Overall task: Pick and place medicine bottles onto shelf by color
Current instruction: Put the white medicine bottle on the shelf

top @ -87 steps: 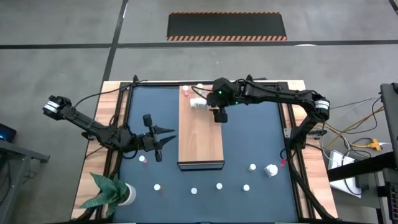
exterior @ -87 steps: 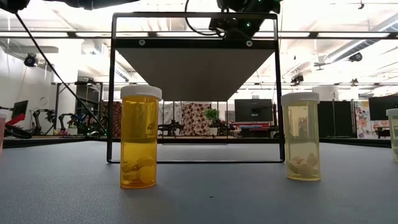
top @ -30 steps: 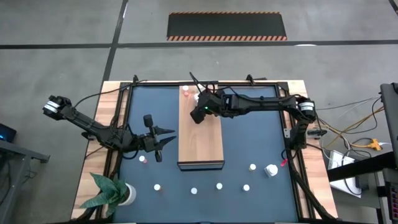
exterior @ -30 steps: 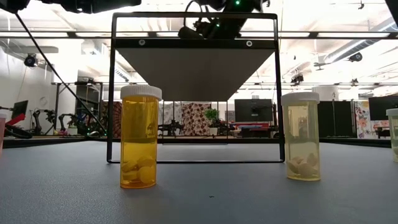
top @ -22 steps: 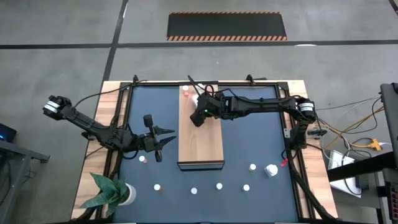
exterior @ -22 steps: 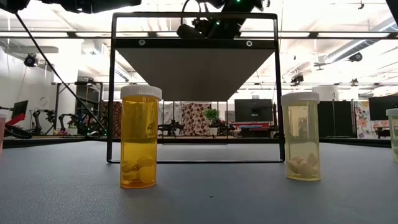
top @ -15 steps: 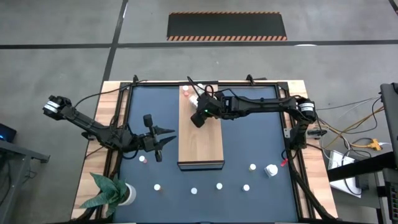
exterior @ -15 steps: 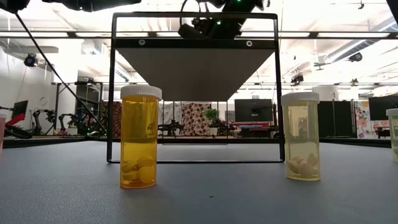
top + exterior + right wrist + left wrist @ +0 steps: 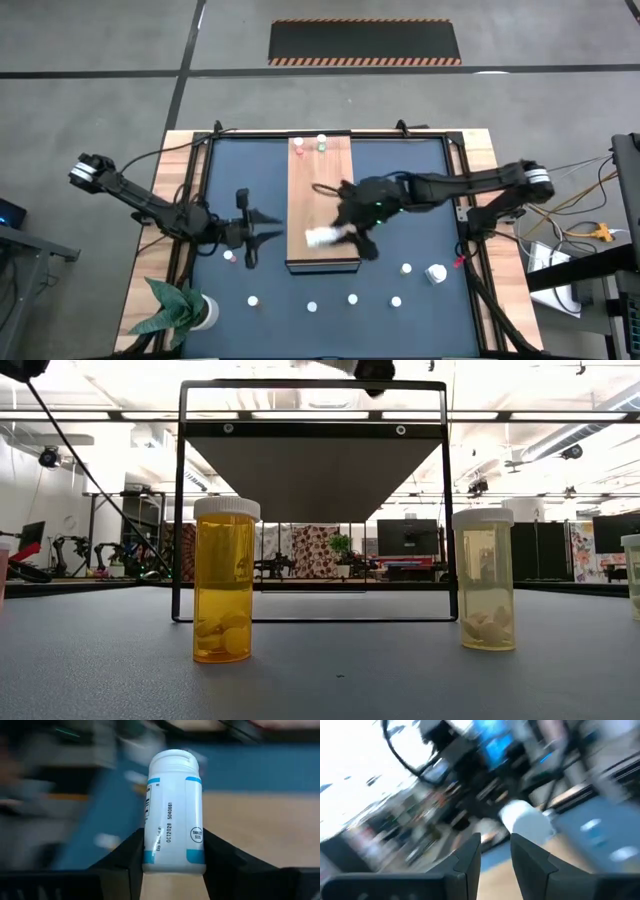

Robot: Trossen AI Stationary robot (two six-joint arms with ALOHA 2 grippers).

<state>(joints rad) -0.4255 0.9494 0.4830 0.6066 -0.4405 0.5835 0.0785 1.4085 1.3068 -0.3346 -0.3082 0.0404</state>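
Note:
My right gripper (image 9: 338,235) (image 9: 172,847) is shut on a white medicine bottle (image 9: 172,810) with a blue-banded label. It hangs over the near part of the shelf (image 9: 322,195), a light wooden board on a black frame. Two small bottles (image 9: 298,146) (image 9: 321,141) stand at the shelf's far end. My left gripper (image 9: 272,237) (image 9: 495,852) waits left of the shelf, its fingers a little apart with nothing between them. Several more bottles stand on the dark mat near the front, among them an orange one (image 9: 224,580) and a pale yellow one (image 9: 485,580). My right gripper pinches the white bottle's lower body (image 9: 152,855) between its two fingers, one on each side. The cap end (image 9: 173,760) points away from the gripper, in line with the fingers. The bottle (image 9: 320,237) lies roughly level, cap toward the table's left, lifted clear of the shelf.
A potted green plant (image 9: 178,310) stands at the near left corner. Loose bottles (image 9: 352,298) (image 9: 406,268) and a larger one (image 9: 436,272) dot the mat's near strip. The wooden table rim (image 9: 175,200) frames the mat.
My right gripper has taken the white bottle from the far part of the shelf and carried it fast toward the shelf's near end, rising a little and rolling its wrist. The bottle is now lifted clear. My left gripper has turned slightly in place.

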